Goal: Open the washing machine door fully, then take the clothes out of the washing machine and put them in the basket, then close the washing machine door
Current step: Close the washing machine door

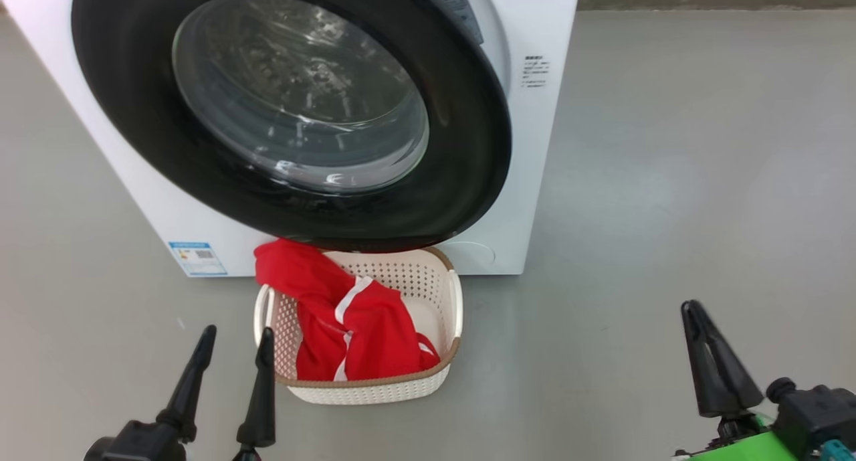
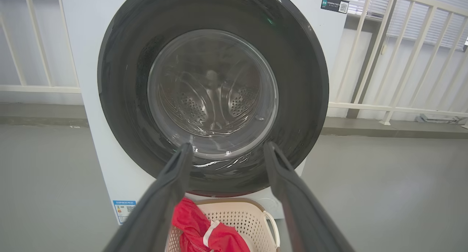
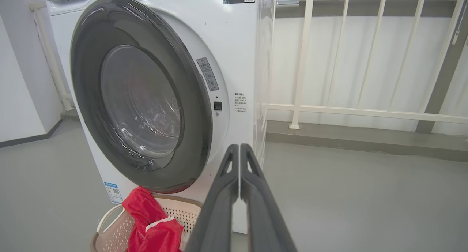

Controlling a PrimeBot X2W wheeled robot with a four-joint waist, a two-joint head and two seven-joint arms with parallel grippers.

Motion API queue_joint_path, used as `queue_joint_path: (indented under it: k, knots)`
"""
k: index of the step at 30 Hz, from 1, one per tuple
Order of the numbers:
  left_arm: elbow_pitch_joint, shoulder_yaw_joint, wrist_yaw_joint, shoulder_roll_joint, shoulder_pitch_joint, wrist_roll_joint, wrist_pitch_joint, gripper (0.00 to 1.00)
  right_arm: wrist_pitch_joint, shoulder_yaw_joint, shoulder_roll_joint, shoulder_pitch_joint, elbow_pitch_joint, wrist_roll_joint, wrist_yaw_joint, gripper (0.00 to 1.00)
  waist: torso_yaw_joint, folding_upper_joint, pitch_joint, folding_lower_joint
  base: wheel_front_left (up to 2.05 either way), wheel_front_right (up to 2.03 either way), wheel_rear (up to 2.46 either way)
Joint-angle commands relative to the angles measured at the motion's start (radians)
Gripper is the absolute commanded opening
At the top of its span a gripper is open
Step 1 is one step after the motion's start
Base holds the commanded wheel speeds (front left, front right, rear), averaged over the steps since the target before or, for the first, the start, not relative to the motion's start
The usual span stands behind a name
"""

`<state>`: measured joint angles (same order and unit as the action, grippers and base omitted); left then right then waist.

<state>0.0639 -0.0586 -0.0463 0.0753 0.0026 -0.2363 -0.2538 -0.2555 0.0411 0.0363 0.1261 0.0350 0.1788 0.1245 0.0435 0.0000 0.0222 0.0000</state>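
- Head view: the left fingers (image 1: pixel 263 360) stand wide apart and hold nothing. The right fingers (image 1: pixel 699 334) are pressed together, also with nothing between them.
- Just beyond the left fingers, a little to their right, the basket (image 1: pixel 374 389) sits on the floor. The clothes (image 1: pixel 361 334) lie in it, with one red end hanging over its far left corner.
- Further ahead of both pairs of fingers is the washing machine (image 1: pixel 542 146). The washing machine door (image 1: pixel 120 113) faces the robot, and its lower rim overhangs the far side of the basket.
- Left wrist view: the door glass is straight ahead, framed between the open left fingers (image 2: pixel 179 164). Through it the steel drum (image 2: pixel 212 102) looks empty. The basket and the clothes are low down, between the fingers.
- Right wrist view: the right fingers (image 3: pixel 239 153) are closed tip to tip and empty. The door is ahead and to their left, apart from the tips. Beside the door edge nearest the fingers a small dark lock opening (image 3: pixel 217 105) is uncovered, so I judge the door is nearly closed but not latched.
- Step in hand, as I judge: the unloading looks finished and the door is being closed.
- The next move calls for the closed right fingers to press on the black rim near the lock side and push straight toward the machine until it catches.
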Motion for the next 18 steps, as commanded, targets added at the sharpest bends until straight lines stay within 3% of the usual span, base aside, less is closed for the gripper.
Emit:
queue_joint_path:
  k: [1, 18]
  knots:
    - [-0.032, 0.032, -0.008, 0.001, -0.029, 0.02, -0.008, 1.0, -0.006, -0.034, 0.014, -0.029, 0.018, -0.018, 0.006, 0.0, 0.013, 0.0, 0.008, 0.0, 0.0, 0.0, 0.0]
    - [-0.062, -0.022, -0.027, -0.019, -0.072, 0.005, -0.008, 1.0, -0.006, -0.084, 0.014, -0.227, -0.106, -0.062, 0.006, 0.0, 0.138, 0.0, 0.092, 0.0, 0.0, 0.0, 0.0]
